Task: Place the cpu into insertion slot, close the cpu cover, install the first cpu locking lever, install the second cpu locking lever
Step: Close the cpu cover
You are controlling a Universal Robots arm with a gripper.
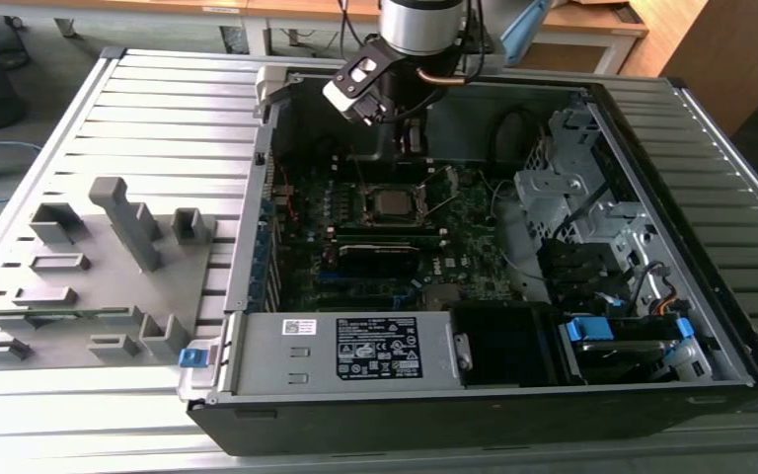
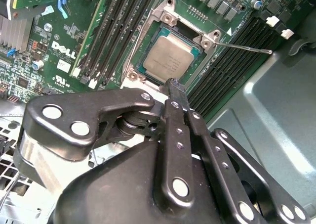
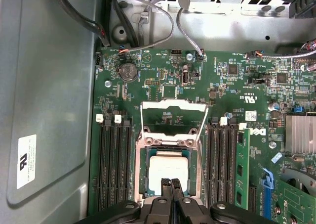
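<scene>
The cpu [image 3: 168, 170] lies flat in the insertion slot [image 3: 193, 167] on the green motherboard; its dull silver top also shows in the second wrist view [image 2: 168, 61] and the exterior view [image 1: 390, 203]. The cpu cover [image 3: 173, 104] stands tilted up and open behind the slot, with the board visible through its window. My gripper [image 3: 174, 185] hovers over the near edge of the cpu with its two fingers pressed together and nothing between them; its tip [image 2: 175, 85] sits just beside the chip. A thin wire locking lever [image 2: 244, 48] sticks out sideways from the socket, unlatched.
Long black memory slots [image 3: 113, 164] flank the socket on both sides. The open computer case [image 1: 254, 148] walls surround the board, with a power supply [image 1: 340, 346] at the front and drive bays [image 1: 576, 197] at the exterior view's right. A grey parts fixture [image 1: 103, 267] lies outside the case at the exterior view's left.
</scene>
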